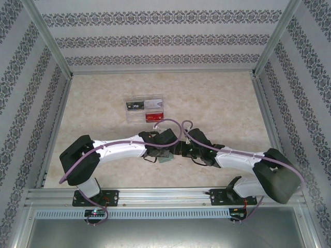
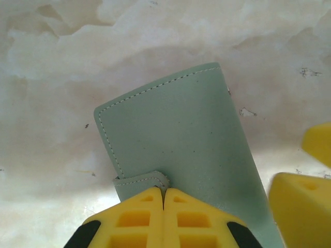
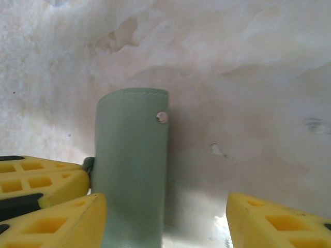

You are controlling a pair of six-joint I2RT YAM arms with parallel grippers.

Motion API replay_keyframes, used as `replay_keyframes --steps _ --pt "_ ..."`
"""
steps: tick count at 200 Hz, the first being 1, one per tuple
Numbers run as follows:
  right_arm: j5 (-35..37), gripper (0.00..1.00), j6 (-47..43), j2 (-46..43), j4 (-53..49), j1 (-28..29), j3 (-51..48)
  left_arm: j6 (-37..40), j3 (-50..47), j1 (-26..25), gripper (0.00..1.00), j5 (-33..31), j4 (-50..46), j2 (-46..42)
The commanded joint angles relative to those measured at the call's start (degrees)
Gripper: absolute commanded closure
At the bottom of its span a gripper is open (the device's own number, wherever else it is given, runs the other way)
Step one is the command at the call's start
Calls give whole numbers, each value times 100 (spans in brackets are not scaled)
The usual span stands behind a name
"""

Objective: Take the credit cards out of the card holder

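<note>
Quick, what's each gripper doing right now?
Left gripper: closed, pinching the card holder by its side tab.
Right gripper: open, jaws either side of the card holder.

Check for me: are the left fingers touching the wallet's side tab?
Touching. The left wrist view shows the left fingers shut together, pinching the end of the tab on the wallet.

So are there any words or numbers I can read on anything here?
None can be read.
On the wallet: no writing, only stitching.
In the clear box: contents too small and blurred to read.
</note>
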Motion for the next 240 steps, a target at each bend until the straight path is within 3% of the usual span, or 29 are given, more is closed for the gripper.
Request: replay_keyframes --steps 1,38,57,119,203,228,240 --pt "-432 37 388 365 735 122 87 135 -48 81 100 43 251 -85" --pt "-683 38 661 910 1265 233 89 134 -73 82 100 116 363 -76" --pt "-720 44 773 1097 1442 252 85 135 -82 83 100 141 395 -85" --pt "-552 100 882 1271 1527 240 -16 148 -244 98 100 -25 299 -396" --pt "-171 100 878 742 1330 -1 -413 47 -1231 566 100 -235 55 -1628" --pt "-209 100 833 679 1321 29 -410 131 -1342 591 100 -129 185 -1810" --pt "-198 100 783 648 1330 90 -391 230 -1308 591 95 67 349 -1744"
